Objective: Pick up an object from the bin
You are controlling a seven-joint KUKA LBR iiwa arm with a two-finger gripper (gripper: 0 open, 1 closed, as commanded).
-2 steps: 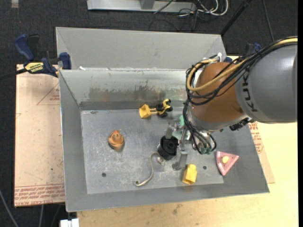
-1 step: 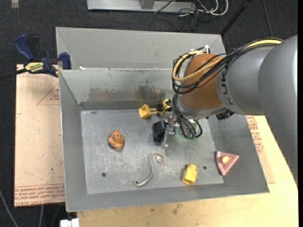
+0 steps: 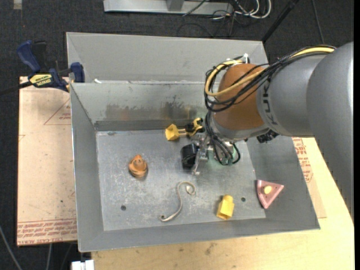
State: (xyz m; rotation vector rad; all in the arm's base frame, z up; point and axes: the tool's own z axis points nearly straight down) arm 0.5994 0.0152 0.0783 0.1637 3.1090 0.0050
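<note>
A small black thing [image 3: 188, 156], dark and roundish, lies on the bin floor about the middle, somewhat toward the far wall. The gripper [image 3: 198, 161] is down right beside it, on its right, so close that the two seem to touch. Whether the thing is clasped or merely next to the tip cannot be told, nor whether the gripper is open or closed, since the parts at its tip run together with the dark thing.

Just right of the gripper, under the wrist, there is something green [image 3: 226, 154], partly hidden. Just beyond the black thing, close to the foot of the far wall, lies a yellow piece [image 3: 173, 132] with a narrow neck.

Above these hangs the wrist's orange cover [image 3: 239, 103], with yellow and black cables [image 3: 212, 80] looped over it, and the grey arm [image 3: 306, 91] comes in from the right.

Further out, well apart from each other:
- an orange-brown cone [image 3: 138, 166] on the left of the floor
- a bent metal hook [image 3: 180, 200] nearer, about the middle
- a yellow block [image 3: 225, 207] to the right of the hook, by the near wall
- a pink triangle [image 3: 269, 193] with a yellow middle, near the right wall

The grey metal bin [image 3: 84, 167] holds all of these.
</note>
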